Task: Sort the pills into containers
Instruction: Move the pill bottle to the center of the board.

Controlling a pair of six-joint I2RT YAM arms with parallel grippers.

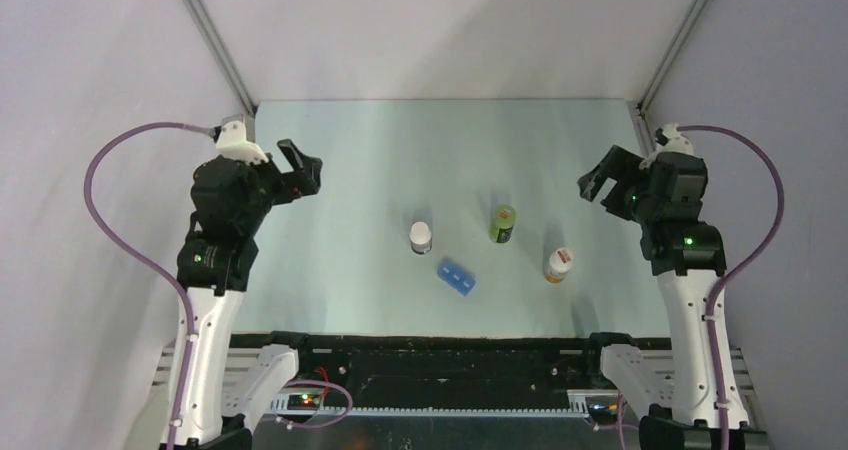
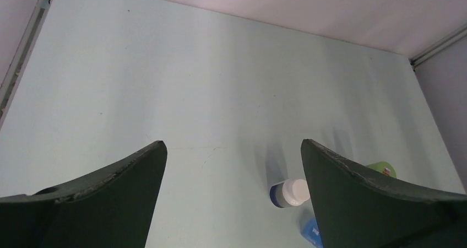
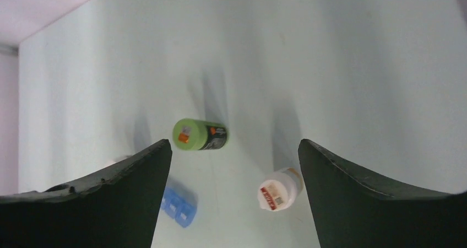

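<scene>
I am holding my left gripper (image 1: pixel 302 166) and right gripper (image 1: pixel 596 177) spread apart, both empty, with the pill box (image 1: pixel 456 276) sitting between them, nearer.

Green bottle (image 1: pixel 502 224), white-capped bottle (image 1: pixel 421 236) and orange bottle (image 1: pixel 558 265) stand apart

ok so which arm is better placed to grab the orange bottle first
Right, probably: the orange bottle stands much nearer the right arm than the left arm, and the right fingers are open and empty, with that bottle showing between them in the wrist view.
</scene>
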